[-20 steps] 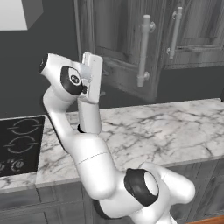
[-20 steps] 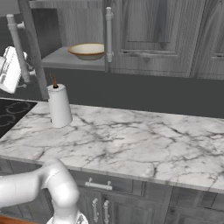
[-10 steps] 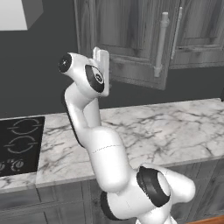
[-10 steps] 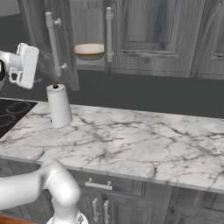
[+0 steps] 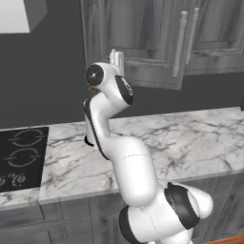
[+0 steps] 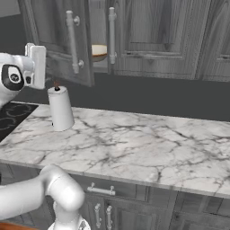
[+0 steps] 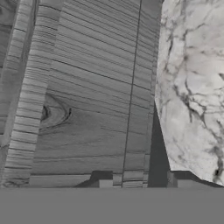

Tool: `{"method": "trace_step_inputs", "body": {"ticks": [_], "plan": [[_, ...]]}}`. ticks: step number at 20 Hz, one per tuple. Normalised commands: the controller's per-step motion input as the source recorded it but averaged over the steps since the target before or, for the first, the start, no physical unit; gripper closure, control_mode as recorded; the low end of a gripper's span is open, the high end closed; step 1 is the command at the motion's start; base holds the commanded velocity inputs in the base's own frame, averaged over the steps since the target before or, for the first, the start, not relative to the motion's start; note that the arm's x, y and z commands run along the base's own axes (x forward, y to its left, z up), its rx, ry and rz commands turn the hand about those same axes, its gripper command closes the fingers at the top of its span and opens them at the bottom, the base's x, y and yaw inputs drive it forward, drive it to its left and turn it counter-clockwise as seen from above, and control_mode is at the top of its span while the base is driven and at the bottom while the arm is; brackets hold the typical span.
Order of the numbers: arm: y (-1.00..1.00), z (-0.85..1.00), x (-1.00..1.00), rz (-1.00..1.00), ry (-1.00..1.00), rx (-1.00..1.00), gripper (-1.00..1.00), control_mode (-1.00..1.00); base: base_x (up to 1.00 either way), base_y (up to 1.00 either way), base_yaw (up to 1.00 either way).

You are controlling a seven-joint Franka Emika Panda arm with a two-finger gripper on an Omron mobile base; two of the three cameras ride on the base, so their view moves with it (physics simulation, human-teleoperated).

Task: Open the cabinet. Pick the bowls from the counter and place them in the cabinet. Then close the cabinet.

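Apparently the cabinet [image 6: 78, 45] door stands just ahead of the jaws; I cannot tell their spread. A careless push risks the door bouncing ajar, bowl [image 6: 99, 52] inside.

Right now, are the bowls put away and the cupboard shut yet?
Nearly. Done: a shallow cream bowl with a tan rim sits inside the grey wood-grain cabinet. In hand: the gripper is at its left door, which stands ajar. Left: shutting that door.

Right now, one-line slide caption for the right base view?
Cabinet door nearly shut, cream bowl on the shelf inside, paper towel roll on the marble counter.
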Motion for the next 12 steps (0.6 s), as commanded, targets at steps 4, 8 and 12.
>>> {"method": "trace_step_inputs", "body": {"ticks": [4,8,12], "plan": [[-0.01,-0.52,1.00,0.02,-0.34,0.23,-1.00,-1.00,0.00,0.00,0.00],[0.00,-0.53,1.00,0.00,-0.28,0.21,-1.00,-1.00,0.00,0.00,0.00],[0.00,-0.53,1.00,0.00,-0.26,0.21,-1.00,-1.00,0.00,0.00,0.00]]}}
